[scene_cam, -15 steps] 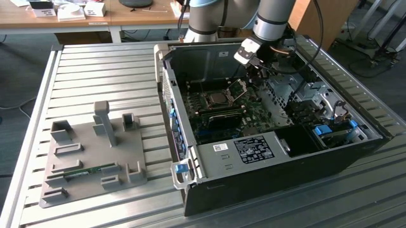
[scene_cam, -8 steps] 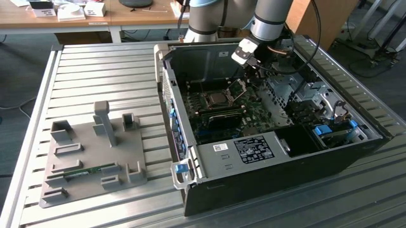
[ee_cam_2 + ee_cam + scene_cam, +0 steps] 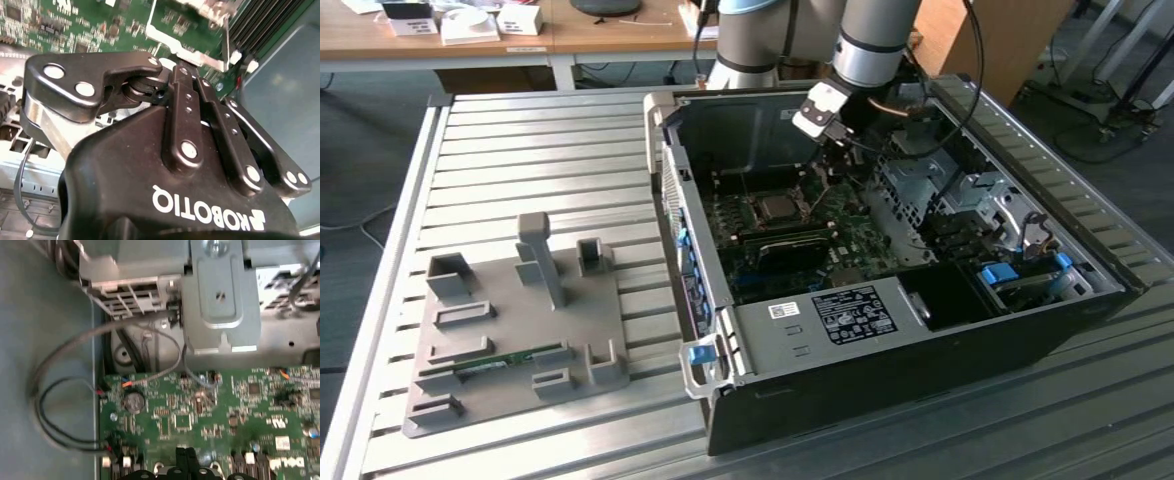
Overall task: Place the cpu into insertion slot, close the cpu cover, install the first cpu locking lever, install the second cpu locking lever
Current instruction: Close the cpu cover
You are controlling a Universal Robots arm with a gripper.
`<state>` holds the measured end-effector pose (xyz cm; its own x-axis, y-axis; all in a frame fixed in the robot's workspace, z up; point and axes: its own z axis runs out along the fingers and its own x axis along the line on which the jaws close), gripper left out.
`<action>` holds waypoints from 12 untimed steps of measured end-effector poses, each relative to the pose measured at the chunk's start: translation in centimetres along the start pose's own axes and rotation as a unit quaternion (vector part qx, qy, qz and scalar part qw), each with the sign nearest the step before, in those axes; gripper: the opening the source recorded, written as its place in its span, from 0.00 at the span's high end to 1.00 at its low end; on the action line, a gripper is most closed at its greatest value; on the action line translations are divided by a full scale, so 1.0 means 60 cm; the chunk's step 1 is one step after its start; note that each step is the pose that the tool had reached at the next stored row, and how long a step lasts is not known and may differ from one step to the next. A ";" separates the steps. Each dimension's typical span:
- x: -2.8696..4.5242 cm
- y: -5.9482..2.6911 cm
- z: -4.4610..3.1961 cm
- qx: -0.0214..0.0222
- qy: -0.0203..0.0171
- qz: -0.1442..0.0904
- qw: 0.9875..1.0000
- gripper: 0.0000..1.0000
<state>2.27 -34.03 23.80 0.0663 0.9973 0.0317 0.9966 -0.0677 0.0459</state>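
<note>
The open black computer case lies on the slatted table with its green motherboard facing up. The insertion slot sits mid-board, and a greyish square, the cpu, lies inside its silvery rim. My gripper hangs inside the case just beyond the socket, toward the exterior view's right. In the second wrist view its black links converge close to the silvery cpu cover, and a thin metal locking lever stands beside that. The fingertips press together over the board: shut, with nothing seen between them.
A grey fixture plate with a green memory stick lies on the table at the exterior view's left. A labelled power supply, a metal bracket and loose cables crowd the case around the board.
</note>
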 end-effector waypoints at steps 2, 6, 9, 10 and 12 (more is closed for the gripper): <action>-0.001 -0.010 0.000 0.000 0.000 0.000 1.000 0.89; -0.001 -0.018 0.000 0.000 0.000 0.000 1.000 0.89; -0.001 -0.018 0.000 0.000 0.000 0.000 1.000 0.89; -0.001 -0.018 0.000 0.000 0.000 0.000 1.000 0.89; -0.001 -0.018 0.000 0.000 0.000 0.000 1.000 0.89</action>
<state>1.18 -34.03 23.75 0.0664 0.9973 0.0313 0.9966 -0.0678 0.0458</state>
